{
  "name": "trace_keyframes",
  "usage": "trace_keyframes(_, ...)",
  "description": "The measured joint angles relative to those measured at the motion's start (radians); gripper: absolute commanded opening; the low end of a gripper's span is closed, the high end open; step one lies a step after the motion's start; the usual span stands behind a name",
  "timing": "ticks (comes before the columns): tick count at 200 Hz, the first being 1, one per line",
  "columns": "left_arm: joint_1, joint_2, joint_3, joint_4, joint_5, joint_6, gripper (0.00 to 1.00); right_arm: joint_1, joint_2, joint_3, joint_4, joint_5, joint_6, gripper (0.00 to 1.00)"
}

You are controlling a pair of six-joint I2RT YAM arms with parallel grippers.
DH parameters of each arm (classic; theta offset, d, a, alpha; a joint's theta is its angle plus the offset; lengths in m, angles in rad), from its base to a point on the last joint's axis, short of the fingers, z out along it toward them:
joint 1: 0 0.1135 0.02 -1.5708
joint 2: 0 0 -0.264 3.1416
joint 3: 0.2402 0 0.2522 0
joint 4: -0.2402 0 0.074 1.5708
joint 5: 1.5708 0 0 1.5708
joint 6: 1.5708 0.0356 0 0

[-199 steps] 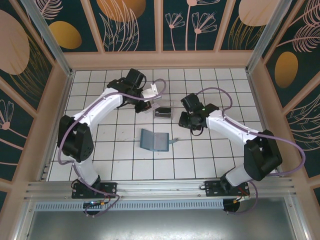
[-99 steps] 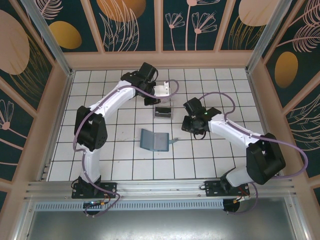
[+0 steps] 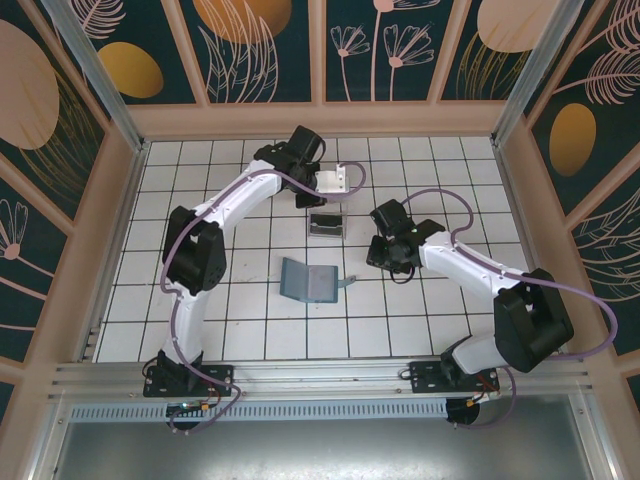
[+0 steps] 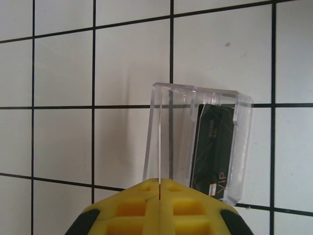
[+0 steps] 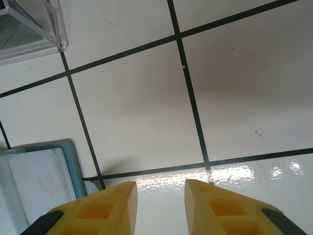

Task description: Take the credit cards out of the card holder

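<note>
The teal card holder (image 3: 308, 281) lies open on the tiles, its grey pocket side showing in the right wrist view (image 5: 39, 181). A dark credit card (image 4: 212, 142) stands inside the clear tray (image 4: 195, 90). My left gripper (image 4: 159, 180) hangs just behind the tray (image 3: 328, 213), shut on a thin pale credit card (image 4: 160, 147) that I see edge-on. My right gripper (image 5: 160, 193) is open with nothing between its fingers, over bare tile right of the holder (image 3: 380, 262). A small grey sliver (image 3: 350, 283) lies by the holder's right edge.
Wooden walls ring the tiled floor (image 3: 250, 330). Tray and holder sit mid-floor, between the two arms. A corner of the tray (image 5: 29, 29) shows at the top left of the right wrist view.
My left arm has swung right and farther back, bringing its gripper down behind the tray. The right gripper has shifted a little right and nearer.
</note>
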Motion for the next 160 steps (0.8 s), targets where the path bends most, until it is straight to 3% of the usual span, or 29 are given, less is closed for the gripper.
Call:
trace_keyframes(85, -0.019, 0.076, 0.044, 0.0, -0.032, 0.013, 0.01, -0.008, -0.04, -0.019, 0.0, 0.0, 0.001, 0.32)
trace_keyframes(129, -0.032, 0.108, 0.056, 0.005, -0.09, 0.016, 0.18, -0.009, -0.05, -0.022, 0.0, 0.0, 0.005, 0.32)
trace_keyframes(160, -0.037, 0.125, 0.056, 0.033, -0.131, 0.017, 0.24, -0.01, -0.052, -0.022, 0.0, 0.0, 0.012, 0.32)
